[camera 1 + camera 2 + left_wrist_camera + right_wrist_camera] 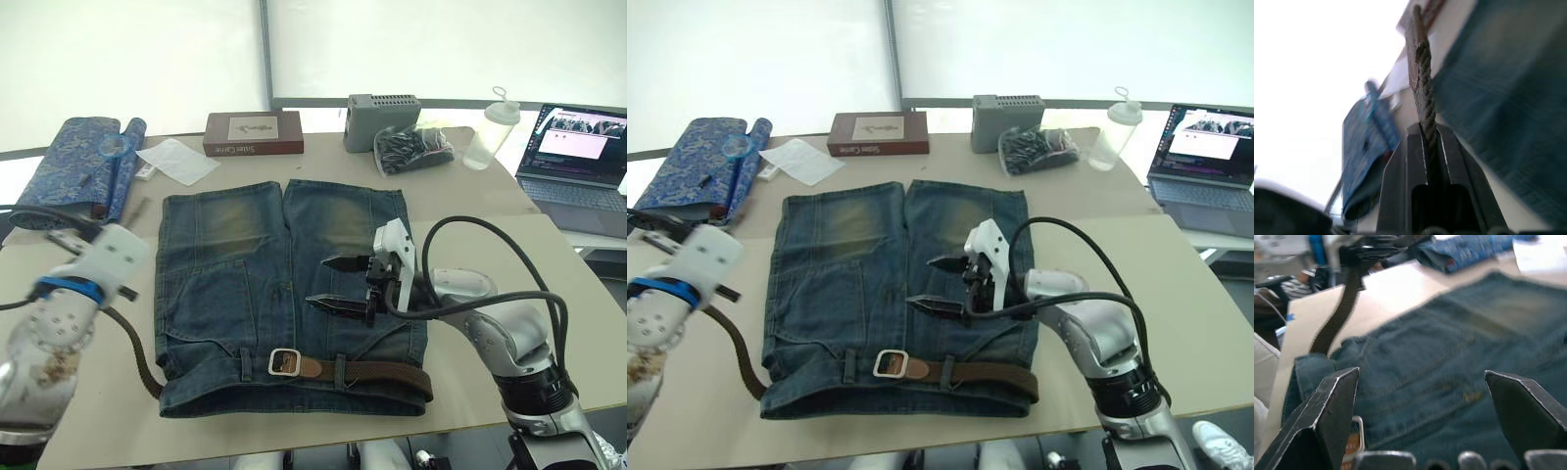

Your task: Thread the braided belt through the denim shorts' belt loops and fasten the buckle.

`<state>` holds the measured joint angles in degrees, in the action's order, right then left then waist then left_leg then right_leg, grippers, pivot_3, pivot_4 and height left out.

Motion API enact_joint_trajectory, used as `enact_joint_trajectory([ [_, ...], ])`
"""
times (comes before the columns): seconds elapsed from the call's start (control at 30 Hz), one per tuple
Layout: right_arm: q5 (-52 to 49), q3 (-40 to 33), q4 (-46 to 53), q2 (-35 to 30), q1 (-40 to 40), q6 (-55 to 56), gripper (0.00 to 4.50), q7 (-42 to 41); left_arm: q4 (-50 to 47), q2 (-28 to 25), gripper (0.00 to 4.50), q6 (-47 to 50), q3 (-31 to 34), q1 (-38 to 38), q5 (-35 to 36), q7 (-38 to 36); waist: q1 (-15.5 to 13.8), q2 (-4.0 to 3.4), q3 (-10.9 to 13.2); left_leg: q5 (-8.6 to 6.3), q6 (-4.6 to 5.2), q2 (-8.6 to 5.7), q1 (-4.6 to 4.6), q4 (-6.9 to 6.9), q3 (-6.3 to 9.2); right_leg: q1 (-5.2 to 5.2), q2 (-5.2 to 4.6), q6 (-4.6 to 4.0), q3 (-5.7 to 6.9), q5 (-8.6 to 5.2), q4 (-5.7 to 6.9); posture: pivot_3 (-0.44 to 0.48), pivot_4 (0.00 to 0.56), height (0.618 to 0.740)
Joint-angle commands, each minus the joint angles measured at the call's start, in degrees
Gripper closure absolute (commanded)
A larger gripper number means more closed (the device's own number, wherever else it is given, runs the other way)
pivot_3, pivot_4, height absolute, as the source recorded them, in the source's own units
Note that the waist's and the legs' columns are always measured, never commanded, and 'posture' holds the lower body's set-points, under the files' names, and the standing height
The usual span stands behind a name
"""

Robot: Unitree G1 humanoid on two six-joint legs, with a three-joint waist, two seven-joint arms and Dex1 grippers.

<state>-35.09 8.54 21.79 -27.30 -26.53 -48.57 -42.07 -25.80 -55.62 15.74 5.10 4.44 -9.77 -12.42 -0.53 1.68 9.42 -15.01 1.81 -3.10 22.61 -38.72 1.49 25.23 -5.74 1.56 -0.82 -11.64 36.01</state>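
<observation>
blue denim shorts [284,294] lie on a beige table [509,245] beside white windows; the left hand [1425,161] grips the brown braided belt [377,372], the right hand [338,284] gapes.

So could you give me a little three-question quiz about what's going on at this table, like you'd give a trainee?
1. True or false: the right gripper is shut on the buckle.
2. What does the left gripper hold? A) the braided belt B) the red-brown box C) the plastic bottle
3. Fill in: the buckle lies on the waistband of the denim ______.

Key: 1. False, it hovers open above the shorts. 2. A, its fingers are closed on the belt's free end off the shorts' left side. 3. shorts.
</observation>
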Motion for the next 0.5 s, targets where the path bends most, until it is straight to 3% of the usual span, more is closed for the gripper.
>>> enact_joint_trajectory([
  [0.03, -10.00, -5.19, 0.94, 6.60, -3.63, -15.53, 0.00, 9.11, 2.26, -1.43, 4.47, -19.30, -7.68, -3.27, -9.77, -0.02, 0.14, -0.01, 0.00, 0.05, 0.07, 0.02, 0.06, 0.00, 0.00, 0.03, 0.03, -0.01, 0.01, 0.01, 0.00, 0.000, 0.150, 0.740],
  [0.27, -22.77, -15.95, -3.06, 20.00, -7.79, -33.19, 0.00, 23.21, 10.50, 3.43, 4.47, -36.66, -14.53, -12.52, -16.66, 0.65, 0.37, -0.06, 0.00, 0.28, 0.45, 0.04, 0.50, -0.02, 0.00, 0.53, 0.12, -0.05, 0.06, 0.11, 0.09, 0.000, 0.150, 0.740],
  [0.5, -26.45, -26.11, -7.85, 28.15, -10.88, -39.29, 0.00, 33.85, 17.79, 3.74, 4.47, -50.86, -12.48, -13.05, -16.75, 2.00, 1.30, -0.08, -0.01, 0.32, 0.50, -0.09, 0.77, -0.08, -0.17, 0.92, 0.27, 0.04, 0.19, 0.16, 0.26, 0.000, 0.150, 0.740],
])
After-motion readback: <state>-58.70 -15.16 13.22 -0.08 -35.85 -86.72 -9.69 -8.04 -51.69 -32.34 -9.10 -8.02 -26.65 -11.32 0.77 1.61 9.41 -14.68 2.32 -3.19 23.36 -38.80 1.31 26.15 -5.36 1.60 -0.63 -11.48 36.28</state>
